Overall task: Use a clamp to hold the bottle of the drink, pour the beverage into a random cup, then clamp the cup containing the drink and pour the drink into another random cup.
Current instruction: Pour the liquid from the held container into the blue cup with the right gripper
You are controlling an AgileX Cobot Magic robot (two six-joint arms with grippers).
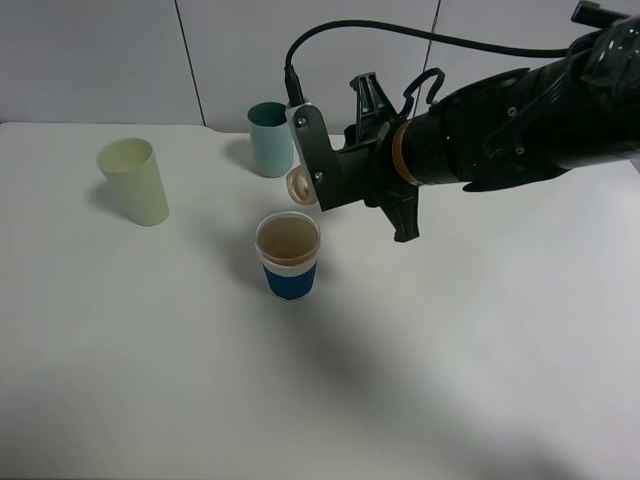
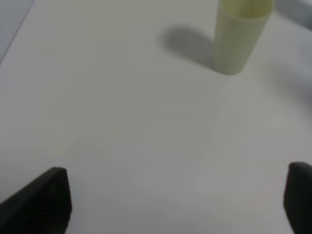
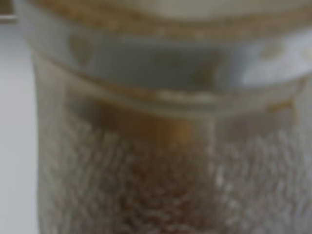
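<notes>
3 cups (image 1: pixel 289 258) (image 1: pixel 134 180) (image 1: pixel 270 139); 1 bottle (image 1: pixel 299 187) clamped in right end effector (image 1: pixel 306 165); left end effector (image 2: pixel 175 200) gaping

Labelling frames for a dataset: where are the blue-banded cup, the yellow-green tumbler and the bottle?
blue-banded cup (image 1: pixel 289 283): exterior high view, on its blue band.
yellow-green tumbler (image 1: pixel 142 192): exterior high view, on its side wall.
bottle (image 3: pixel 161 161): right wrist view, on its wall below the neck.

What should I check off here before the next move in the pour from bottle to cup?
1. Right gripper shut on the bottle: ok.
2. Bottle mouth over the blue-banded cup: cannot tell from this angle.
3. Blue-banded cup upright: ok.
4. How full that cup is: cannot tell; its inside is tan.
5. Left gripper open, apart from the yellow-green tumbler: ok.
</notes>
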